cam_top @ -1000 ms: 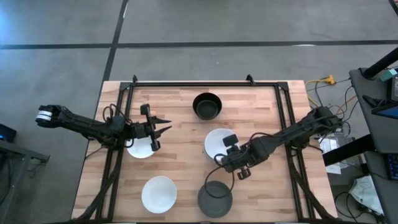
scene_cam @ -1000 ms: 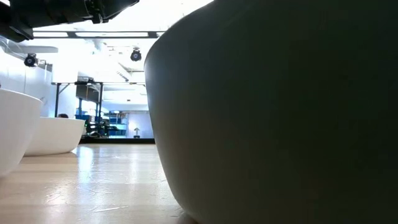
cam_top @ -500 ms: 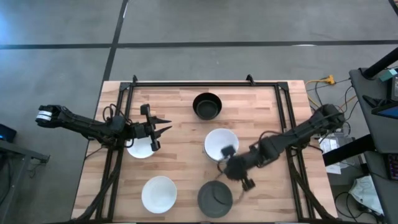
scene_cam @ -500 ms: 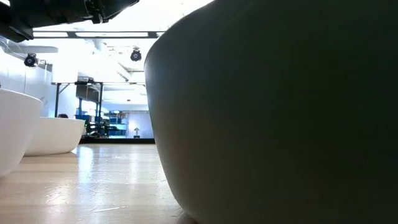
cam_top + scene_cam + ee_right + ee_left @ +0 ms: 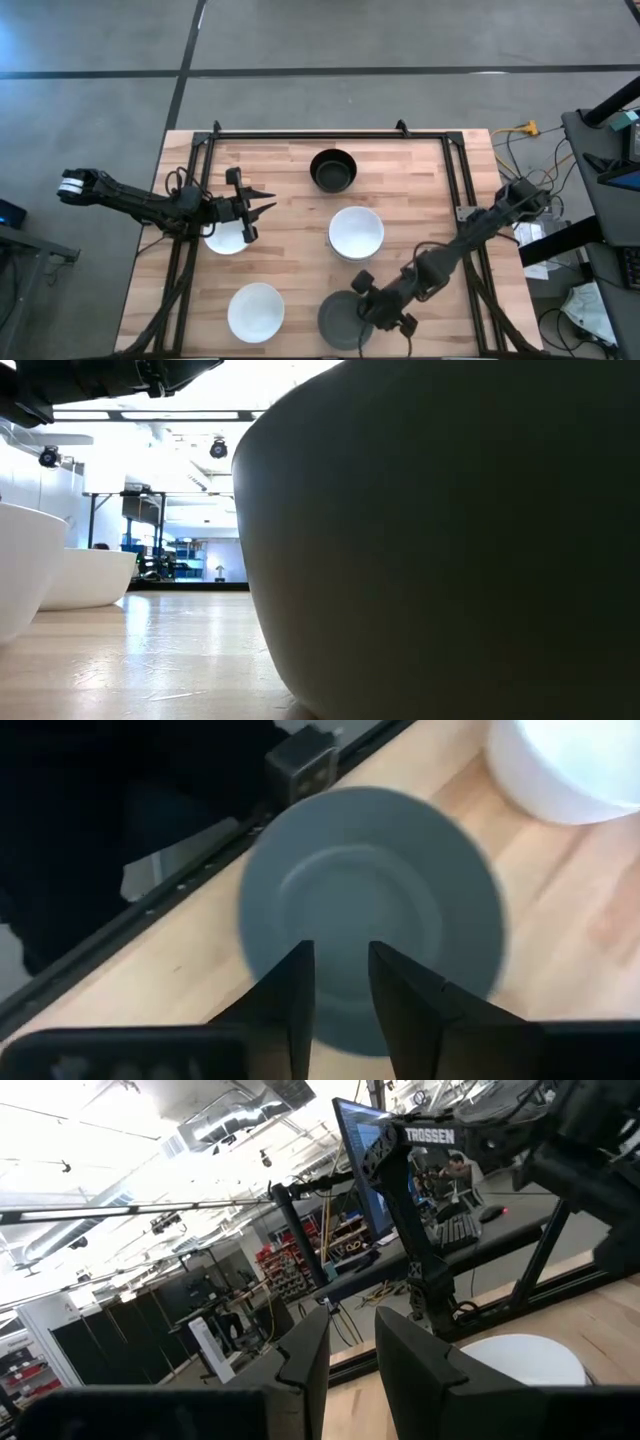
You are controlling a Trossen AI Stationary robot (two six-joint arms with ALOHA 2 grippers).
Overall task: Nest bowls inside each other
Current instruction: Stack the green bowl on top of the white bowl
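Fingers of the right gripper point(image 5: 366, 305) are seen in the right wrist view as two dark prongs set slightly apart with nothing between them, poised directly above the dark grey bowl point(image 5: 370, 915). That bowl point(image 5: 345, 322) is located at the table's 6 o'clock edge and appears to rest upright, its open side facing up. In the high view the gripper lies at about 2 o'clock from the bowl's centre, over its rim. A round bowl offers no long axis, so any rim point is judged usable. The white bowl point(image 5: 356, 232) stands at 12 o'clock from the grey one. The left gripper point(image 5: 258, 208) waits beside another white bowl point(image 5: 224, 237), fingers narrowly parted and empty. The right arm is clearly nearer.
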